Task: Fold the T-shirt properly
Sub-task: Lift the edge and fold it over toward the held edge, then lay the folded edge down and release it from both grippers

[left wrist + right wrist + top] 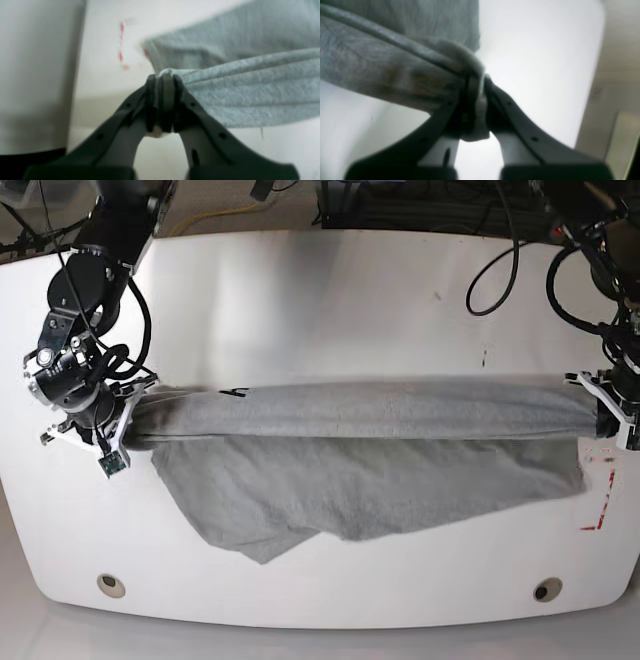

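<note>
- The left gripper (162, 80) has its dark, smooth jaws pressed together on a bunched corner of the T-shirt (250, 100); a pale scrap of cloth pokes out below the pads.
- The right gripper (480, 80) is likewise clamped tight on the T-shirt's other end, with a wad of cloth squeezed between its jaws and a lump hanging under them.
- The T-shirt (380, 450) is soft heather-grey knit, finely ribbed in the wrist views. It is stretched in a long rolled band between the two grippers across the middle of the bench (320, 300).
- Below that band, a loose flap of the T-shirt lies on the bench toward the near edge, its lower border ragged and coming to a point left of centre in the base view.
- A small dark mark sits on the band's top edge near the right gripper (110, 435); it is too small to read.
- The bench is white, smooth, with rounded corners; red dashed marks (600, 505) show just past the T-shirt's end by the left gripper (615, 415).
- Both wrist views are blurred, and the left arm is cut off at the base view's edge.
</note>
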Available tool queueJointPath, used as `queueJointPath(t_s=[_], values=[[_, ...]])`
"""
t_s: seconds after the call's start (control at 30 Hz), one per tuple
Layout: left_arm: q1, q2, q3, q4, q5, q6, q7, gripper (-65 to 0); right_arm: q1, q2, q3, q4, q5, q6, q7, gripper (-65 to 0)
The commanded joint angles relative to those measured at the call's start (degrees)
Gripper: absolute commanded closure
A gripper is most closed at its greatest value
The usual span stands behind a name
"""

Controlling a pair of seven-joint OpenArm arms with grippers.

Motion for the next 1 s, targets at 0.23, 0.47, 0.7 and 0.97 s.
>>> queueJointPath(t_s=[0.23,0.47,0.7,0.97], values=[[7.81,1.18,-5.59,0.82,1.5,-3.77,-1.1,0.0,-8.57,-2.85,3.02,2.83,-1.49,-0.23,0.27,0.0],[9.13,1.27,-6.55,-0.67,1.76,-6.58,-1.1,0.0,-9.8,-3.55,3.02,2.74,0.36,-0.23,0.54,0.0],[5.26,0.83,-6.47,-9.64,1.76,-6.67,-1.19,0.0,-5.5,-3.73,2.67,-2.71,0.36,-0.23,0.63,0.0],[1.4,-0.05,-6.12,-14.74,1.76,-6.76,-1.28,0.0,-1.54,-3.64,2.67,-12.03,0.36,-0.23,5.37,0.0]])
